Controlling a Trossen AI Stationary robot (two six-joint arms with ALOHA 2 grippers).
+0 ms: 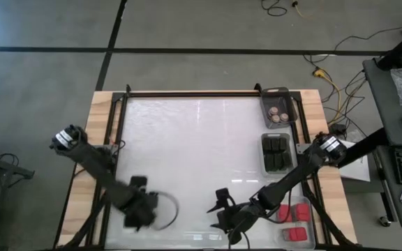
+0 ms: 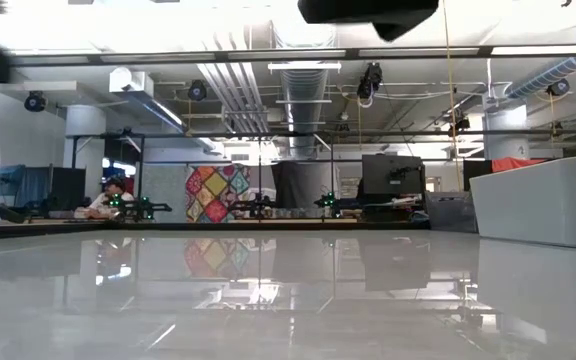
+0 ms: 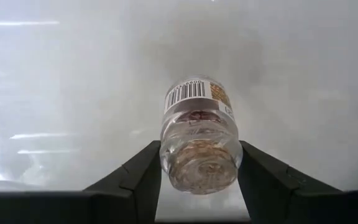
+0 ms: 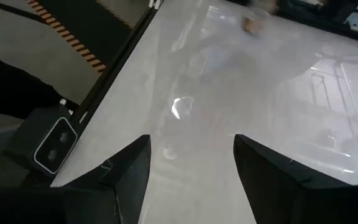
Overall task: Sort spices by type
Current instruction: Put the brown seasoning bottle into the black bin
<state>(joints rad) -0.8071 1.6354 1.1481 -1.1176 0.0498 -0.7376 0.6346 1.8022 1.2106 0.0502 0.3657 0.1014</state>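
While the left pincer [image 3: 197,186] hangs over the near left part of the white table [image 1: 187,153], its two dark fingers [image 3: 135,177] press against both sides of a small clear jar [image 3: 199,140], so it is clenched on that jar at roughly half its spread. The jar lies between the fingers with its brownish contents showing through the glass and a barcode label on its wall; the end of the jar points back toward the wrist. In the high view the left pincer [image 1: 139,206] is blurred and the jar itself cannot be made out there.

The right pincer [image 4: 191,168] is released: its fingers [image 4: 132,165] stand apart with only bare table surface between them, holding and touching nothing. In the high view it [image 1: 223,213] sits near the table's front edge, just right of the left pincer.

Along the table's right side stand three trays: the far tray [image 1: 288,104] holds round jars with brownish tops [image 1: 278,113], the middle tray [image 1: 265,155] holds dark blocks [image 1: 277,152], and the near tray [image 1: 310,226] holds red blocks [image 1: 297,222]. All three are well apart from the held jar.
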